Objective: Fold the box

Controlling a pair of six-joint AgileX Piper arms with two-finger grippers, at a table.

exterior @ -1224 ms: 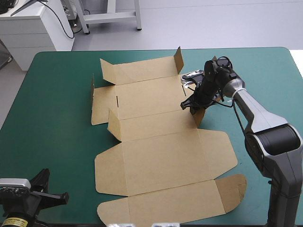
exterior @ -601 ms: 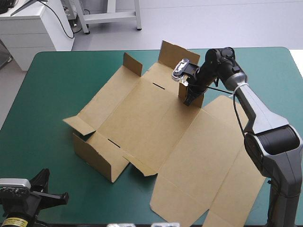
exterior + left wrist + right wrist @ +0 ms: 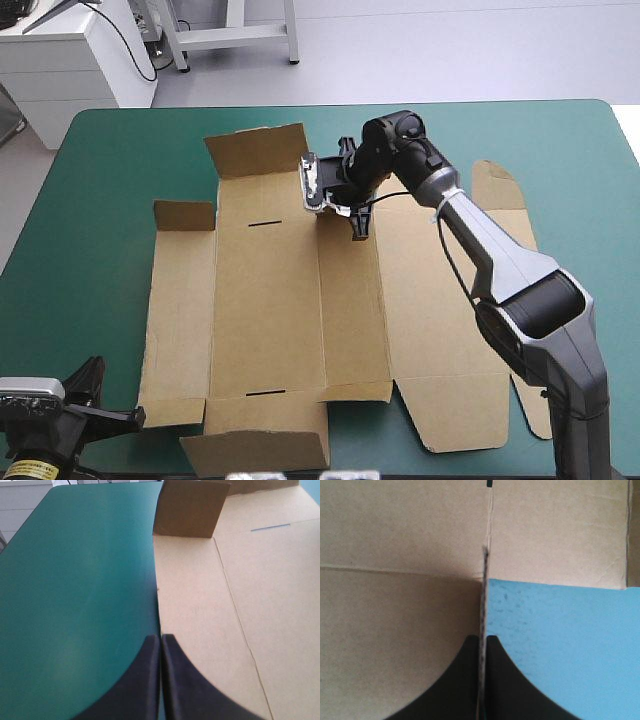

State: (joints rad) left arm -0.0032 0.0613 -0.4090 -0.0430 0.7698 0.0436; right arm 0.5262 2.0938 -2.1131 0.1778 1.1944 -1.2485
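The brown box point(image 3: 270, 300) lies as a cut sheet spread over the middle of the teal-green table. A flap point(image 3: 255, 150) at its far edge and a small flap point(image 3: 185, 215) at its left stand raised. My right gripper point(image 3: 357, 222) is at the sheet's far middle, shut on a small upright flap. The right wrist view shows that flap's thin board edge point(image 3: 483, 595) pinched between the black fingers point(image 3: 462, 675). My left gripper point(image 3: 128, 417) hangs above the table's near left corner, shut and empty. In the left wrist view its tip point(image 3: 161, 641) is at the sheet's left edge point(image 3: 200, 610).
Bare teal-green cover point(image 3: 90, 230) shows left of the sheet and past its right panels point(image 3: 450, 300). A rounded tab point(image 3: 500, 185) sticks out toward the far right. The sheet's near flaps point(image 3: 260, 450) reach the table's front edge.
My right gripper has swung leftward with the flap in its hold, turning the whole sheet round on the table. The left arm has not moved.
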